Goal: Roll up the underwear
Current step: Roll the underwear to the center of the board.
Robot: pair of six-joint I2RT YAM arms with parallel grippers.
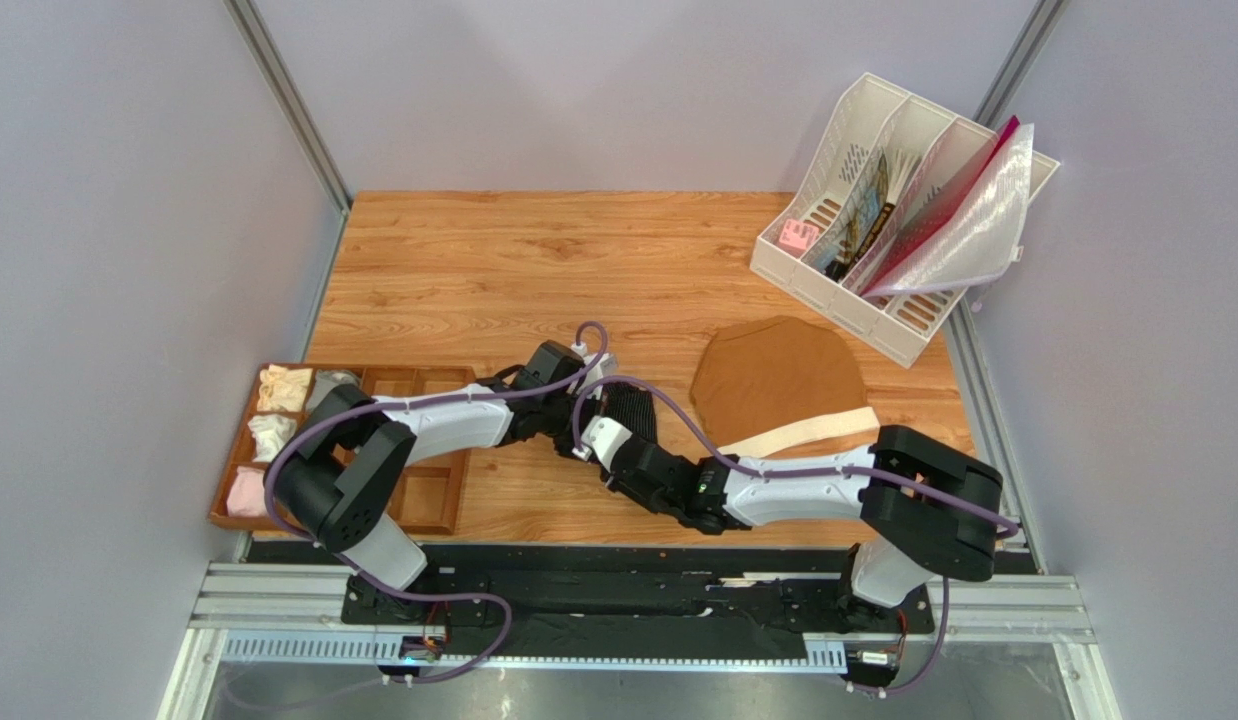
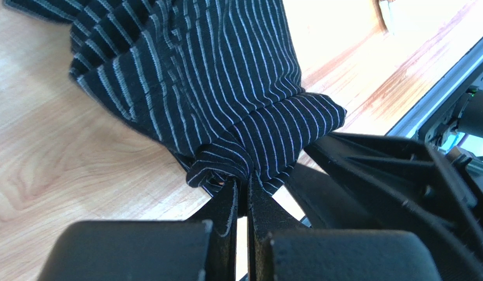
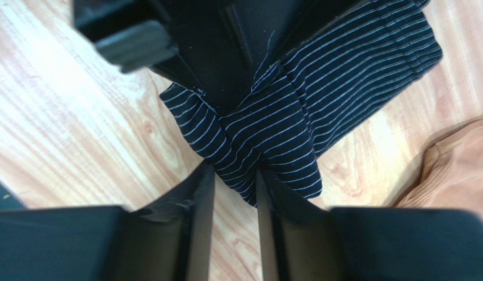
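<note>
Wooden table (image 1: 475, 255), grey walls. Compartment tray (image 1: 427, 495) at left: cream rolls (image 1: 284, 387), a grey roll (image 1: 332, 387) and a pink roll (image 1: 250, 488) sit in its left-hand cells. White file rack (image 1: 821, 158) far right holds a small pink object (image 1: 798, 236), booklets and clear plastic sleeves (image 1: 971, 210). Black pale-striped underwear (image 2: 214, 88) lies mid-table near brown briefs (image 1: 772, 375) — left gripper (image 2: 242, 187) clenched on a bunched edge, right gripper (image 3: 235, 175) closing on another fold.

Wooden table (image 1: 505, 255) carries: underwear (image 2: 214, 76) at centre; brown briefs (image 1: 775, 375) near right edge; file organizer (image 1: 821, 173) at far-right corner; compartment tray (image 1: 427, 488) at left edge.
</note>
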